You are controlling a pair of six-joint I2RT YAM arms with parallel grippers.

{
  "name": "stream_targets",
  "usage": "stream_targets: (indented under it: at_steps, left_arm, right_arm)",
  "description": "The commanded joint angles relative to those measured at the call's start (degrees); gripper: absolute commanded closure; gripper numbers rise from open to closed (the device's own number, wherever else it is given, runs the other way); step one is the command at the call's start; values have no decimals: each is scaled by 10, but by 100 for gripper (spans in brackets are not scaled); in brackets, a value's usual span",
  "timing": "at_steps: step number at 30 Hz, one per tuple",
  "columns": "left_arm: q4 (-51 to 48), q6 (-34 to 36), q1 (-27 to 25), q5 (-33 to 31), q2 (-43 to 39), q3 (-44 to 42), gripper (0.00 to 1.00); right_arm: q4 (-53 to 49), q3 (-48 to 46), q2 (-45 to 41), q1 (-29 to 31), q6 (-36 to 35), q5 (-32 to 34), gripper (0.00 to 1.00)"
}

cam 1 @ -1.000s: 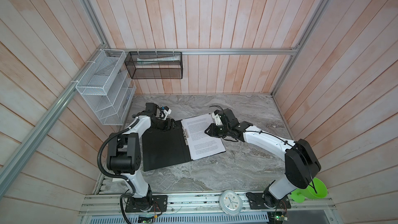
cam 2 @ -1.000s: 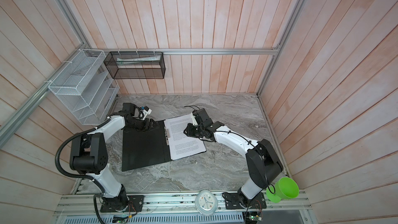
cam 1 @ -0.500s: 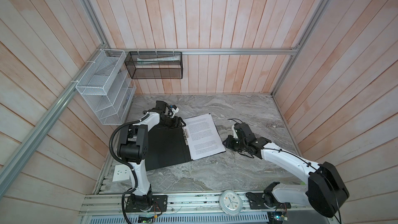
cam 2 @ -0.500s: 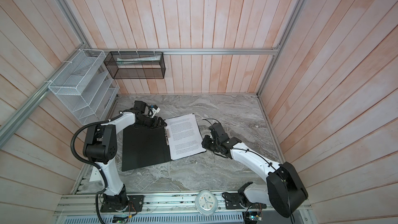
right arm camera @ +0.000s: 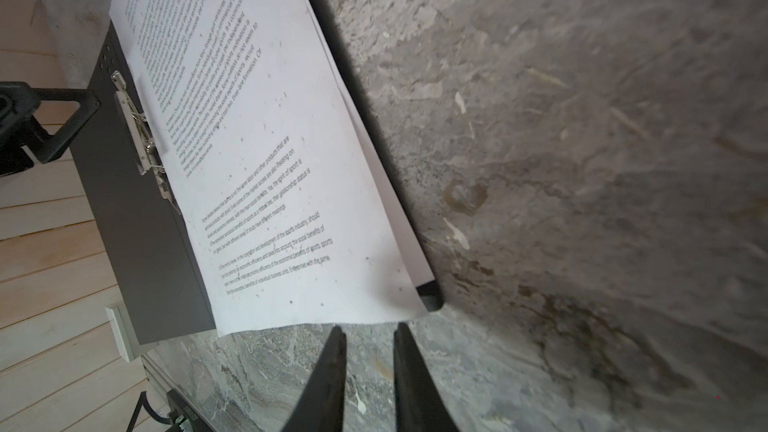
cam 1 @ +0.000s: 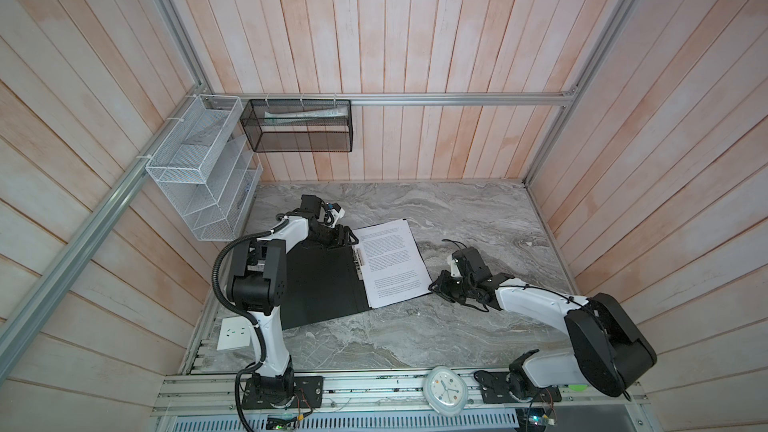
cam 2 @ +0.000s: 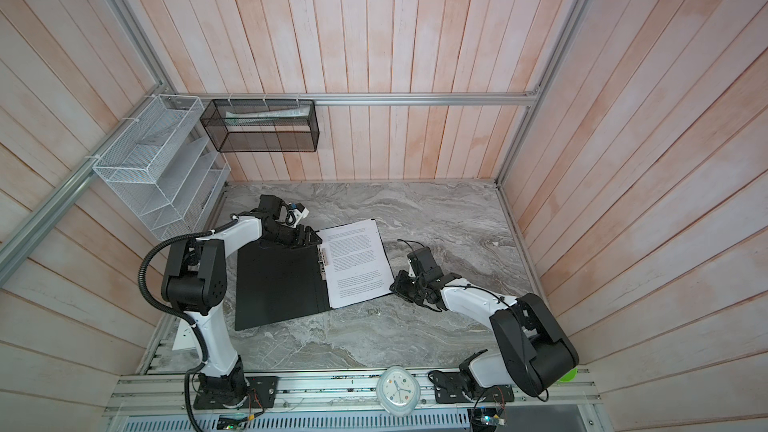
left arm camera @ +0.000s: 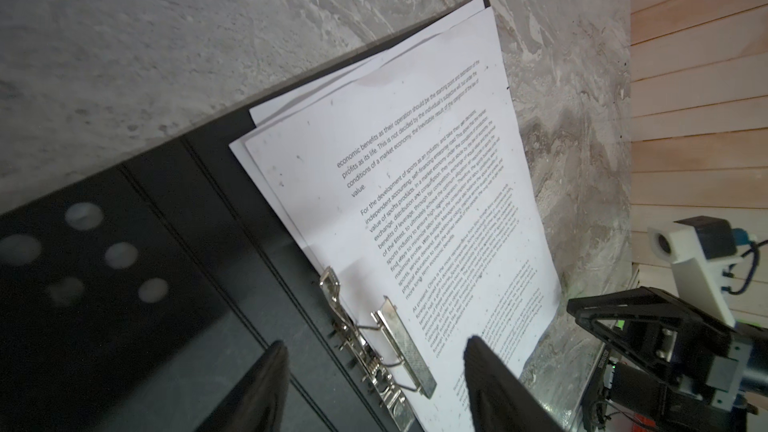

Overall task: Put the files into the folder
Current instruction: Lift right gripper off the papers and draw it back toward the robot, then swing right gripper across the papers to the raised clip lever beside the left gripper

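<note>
Folder open flat, black inside up; printed white files lying on its right half, slightly fanned.

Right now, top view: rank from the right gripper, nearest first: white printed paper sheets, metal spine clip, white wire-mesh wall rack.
1. Paper sheets, just beside the right gripper.
2. Metal clip, on the folder spine.
3. Wire-mesh rack, far left wall.

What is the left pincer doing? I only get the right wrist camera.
Observer: Through its own wrist camera the left pincer is open. The metal clip shows between its fingers, and nothing is gripped.
Operator: How is the folder lying?
Observer: In both top views the folder lies open and flat, and its left half holds no papers.
Operator: Anything near my arm's base?
Observer: A white clock lies on the front rail beside it.
</note>
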Motion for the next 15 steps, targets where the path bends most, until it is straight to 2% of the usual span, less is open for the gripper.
stream_targets:
  at_steps: [1, 15]
  left_arm:
    - [8, -4, 2, 2, 11, 18, 31]
    - [2, -4, -13, 12, 47, 39, 30]
  right_arm:
    - [-11, 17, 1, -3, -14, -2, 79]
    - [-43, 14, -62, -3, -14, 19, 79]
